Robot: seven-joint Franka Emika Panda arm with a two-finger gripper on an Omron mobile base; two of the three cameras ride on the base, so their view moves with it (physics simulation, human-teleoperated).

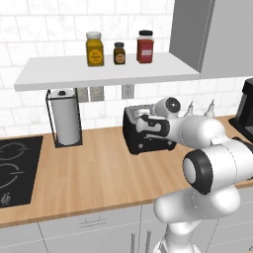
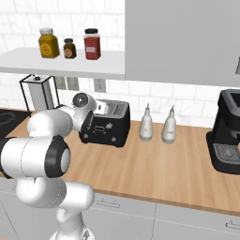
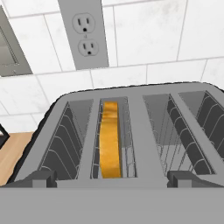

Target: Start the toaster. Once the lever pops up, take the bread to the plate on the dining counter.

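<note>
No readable writing anywhere, the spice jars on the shelf are too blurry to make out labels. The arm reaches forward over the wooden countertop, with the hand parked right above the black toaster, jaws spread wide and gripping nothing. The bread sits down in a slot, at about 12 o'clock from the fingertips.

A home kitchen is showing here: a wood surface is running along a white tiled wall, carrying a toaster, a coffee machine and a paper towel holder, with a black cooktop lying beside them and spice jars standing on a shelf.
</note>
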